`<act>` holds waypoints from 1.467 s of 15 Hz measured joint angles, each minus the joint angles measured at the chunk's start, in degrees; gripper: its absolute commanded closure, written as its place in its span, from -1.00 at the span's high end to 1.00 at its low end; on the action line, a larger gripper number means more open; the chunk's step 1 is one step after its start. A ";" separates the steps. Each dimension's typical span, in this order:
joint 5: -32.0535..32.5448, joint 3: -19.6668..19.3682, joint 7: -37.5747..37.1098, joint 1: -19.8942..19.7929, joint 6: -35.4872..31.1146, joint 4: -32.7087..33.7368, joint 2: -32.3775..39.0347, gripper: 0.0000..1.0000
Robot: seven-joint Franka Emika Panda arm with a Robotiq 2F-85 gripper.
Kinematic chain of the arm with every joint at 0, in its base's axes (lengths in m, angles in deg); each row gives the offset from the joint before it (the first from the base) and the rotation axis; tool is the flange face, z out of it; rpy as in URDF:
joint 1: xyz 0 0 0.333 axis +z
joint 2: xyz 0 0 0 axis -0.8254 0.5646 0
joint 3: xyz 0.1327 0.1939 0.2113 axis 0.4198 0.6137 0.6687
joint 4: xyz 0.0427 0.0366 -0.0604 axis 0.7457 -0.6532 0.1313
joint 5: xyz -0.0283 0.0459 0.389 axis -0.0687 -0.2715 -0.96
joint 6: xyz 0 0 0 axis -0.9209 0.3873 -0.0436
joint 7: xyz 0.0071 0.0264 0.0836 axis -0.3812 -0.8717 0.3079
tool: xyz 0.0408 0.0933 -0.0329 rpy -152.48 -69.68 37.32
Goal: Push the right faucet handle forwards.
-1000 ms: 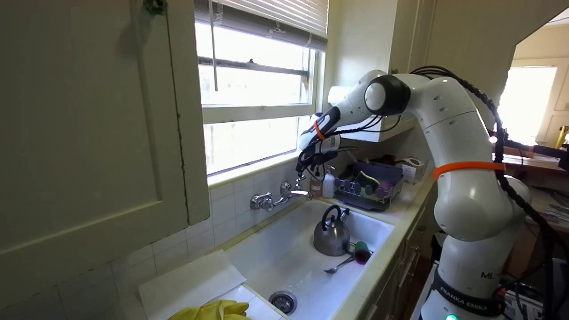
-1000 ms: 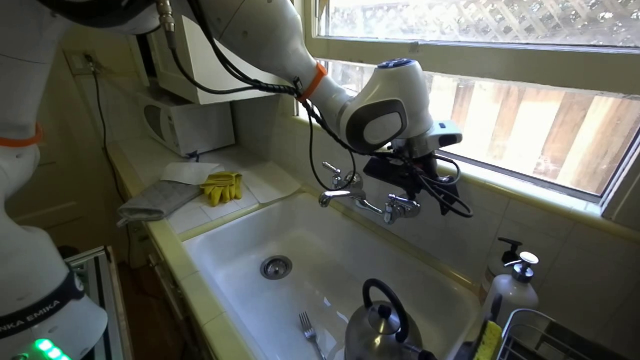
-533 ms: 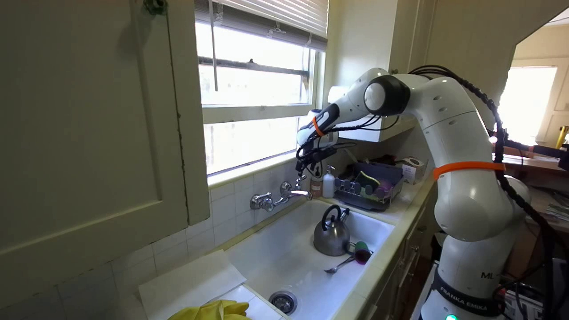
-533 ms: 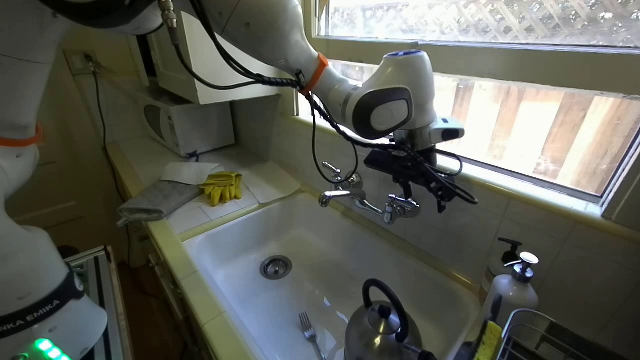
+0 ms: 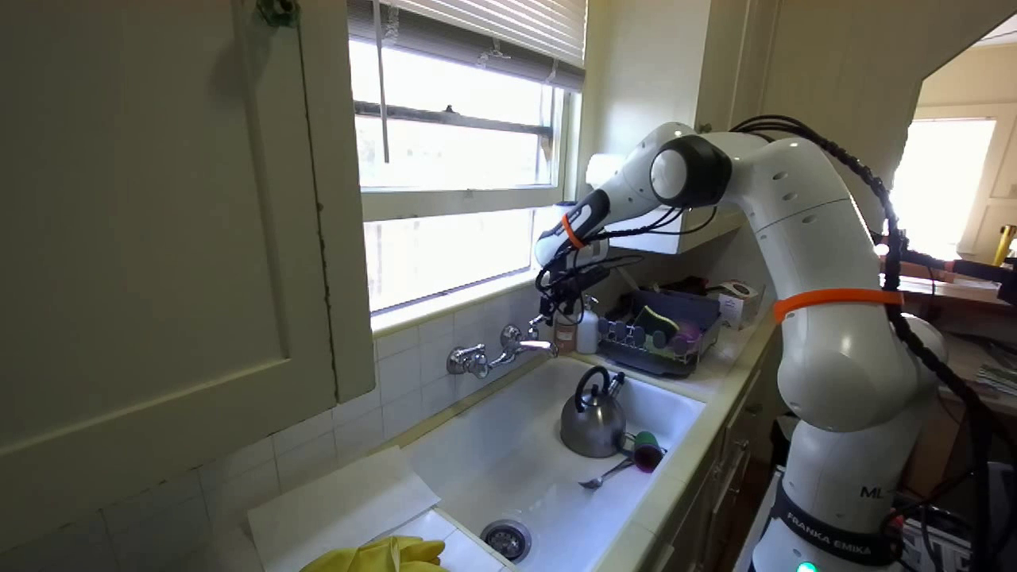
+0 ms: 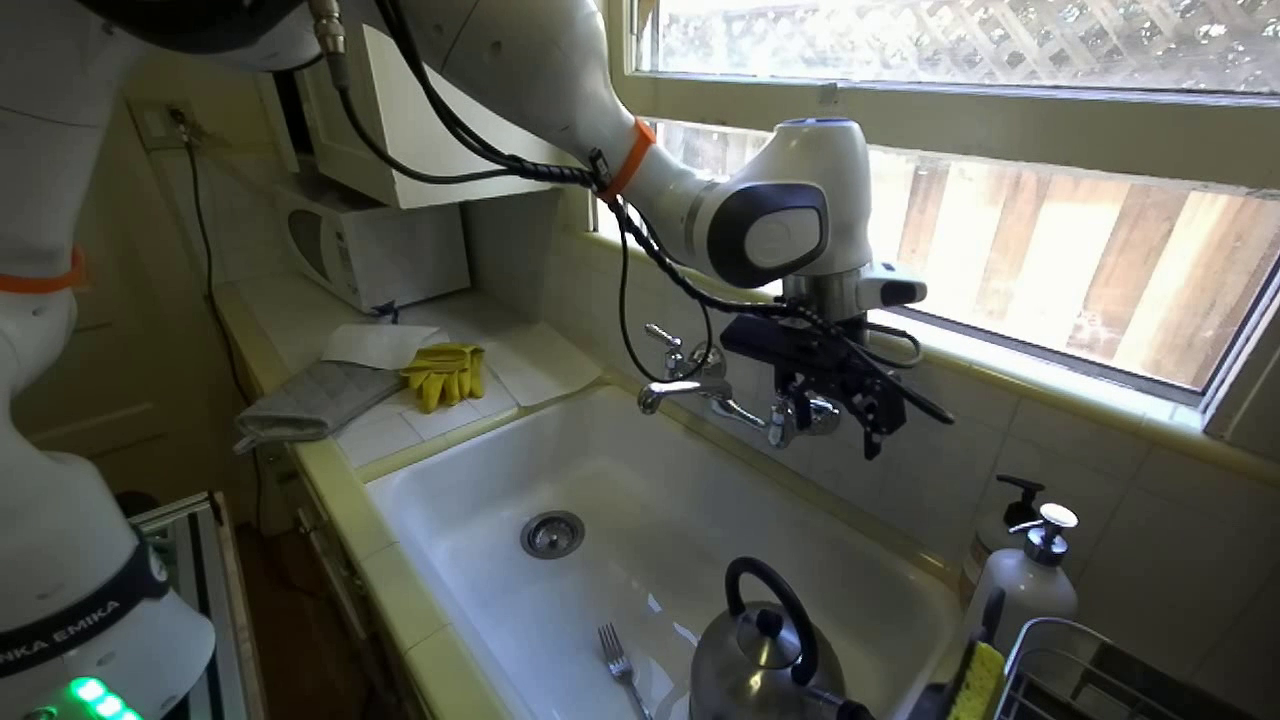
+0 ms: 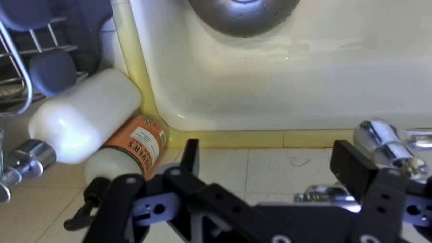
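Note:
The right faucet handle, a stubby chrome knob [image 5: 534, 326], shows in both exterior views; in one, my gripper partly covers it [image 6: 779, 422]. In the wrist view the knob [image 7: 376, 136] stands at the right edge, just outside one of my fingers [image 7: 352, 165]. Whether they touch I cannot tell. My gripper [image 7: 268, 150], also in both exterior views [image 5: 548, 316] [image 6: 838, 430], is open with nothing between its fingers, pointing down by the wall. The chrome spout [image 6: 690, 390] and matching left handle [image 6: 665, 340] are farther along the wall.
A steel kettle [image 6: 765, 665] and a fork [image 6: 616, 655] sit in the white sink [image 6: 450, 520]. Soap bottles [image 7: 84, 114] and a dish rack [image 7: 23, 71] stand beside the sink. The window sill [image 6: 1050, 375] is behind the gripper. Yellow gloves [image 6: 443, 372] lie on the counter.
After rising slightly, my gripper has come down and a little away from the wall. A finger now covers part of the right handle. I see no clear turn of the handle.

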State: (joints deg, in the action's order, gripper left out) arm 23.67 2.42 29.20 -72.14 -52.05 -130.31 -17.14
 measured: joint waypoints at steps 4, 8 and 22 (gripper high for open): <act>-2.42 0.00 -0.42 -1.47 -1.10 -0.90 0.32 1.00; -4.92 0.45 -0.26 -2.52 -1.61 -1.06 -1.60 1.00; -12.62 6.02 4.53 -4.93 -13.21 -1.97 -0.69 1.00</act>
State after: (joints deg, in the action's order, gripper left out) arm 11.04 8.45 33.73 -77.08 -65.26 -132.28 -17.83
